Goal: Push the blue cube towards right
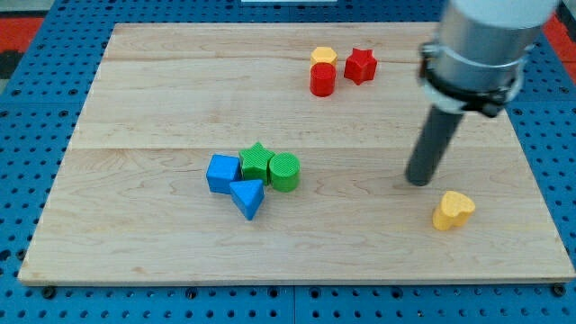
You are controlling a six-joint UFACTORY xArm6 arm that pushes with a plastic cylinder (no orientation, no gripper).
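Wooden board [135,81], pale and planked, set on a blue pegboard surface [36,135]. The arm's grey housing [486,36] enters at the view's top right and ends in a dark rod; my tip [418,181] rests on the board right of centre, well apart from every block except the yellow heart-like block [453,210], which lies near it toward the view's lower right. There is no pincer on this arm, so nothing spreads, presses together or pinches; the rod only pushes.

The central cluster holds the blue cube [221,173] at its left, with the green star-shaped block [256,163] just to its right, the green cylinder [284,171] beyond that, and the blue triangular block [247,197] below; these appear to touch, though the seams are hard to read. At the view's top sit the red cylinder [322,80], the red star-like block [360,65] and a small yellow block [323,55].

To do the step well, the tip should likely circle round the cluster to the cube's left face and press rightward through its centre; the green blocks will probably be carried along.
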